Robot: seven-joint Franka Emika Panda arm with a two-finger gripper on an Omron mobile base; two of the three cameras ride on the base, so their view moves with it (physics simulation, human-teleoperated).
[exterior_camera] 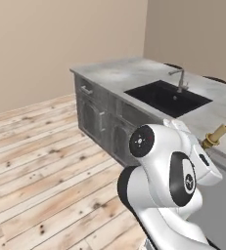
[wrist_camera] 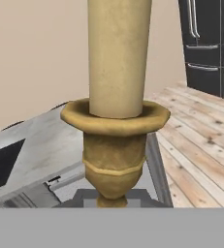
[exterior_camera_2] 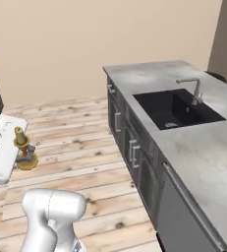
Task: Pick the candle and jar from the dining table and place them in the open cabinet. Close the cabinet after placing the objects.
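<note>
candle (wrist_camera: 117,97): top cut by hand view's upper edge, foot hidden low in that view | candle (exterior_camera: 215,136): base behind the arm (exterior_camera: 173,171) in left base view | table (exterior_camera_2: 203,152): right end cut by frame | fingers: visible

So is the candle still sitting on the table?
No, the candle is up in the air over the wooden floor, held by the gripper.

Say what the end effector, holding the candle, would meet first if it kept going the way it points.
Probably nothing soon: past the candle the hand view looks along the table edge toward a bare beige wall. Depth is unclear.
</note>
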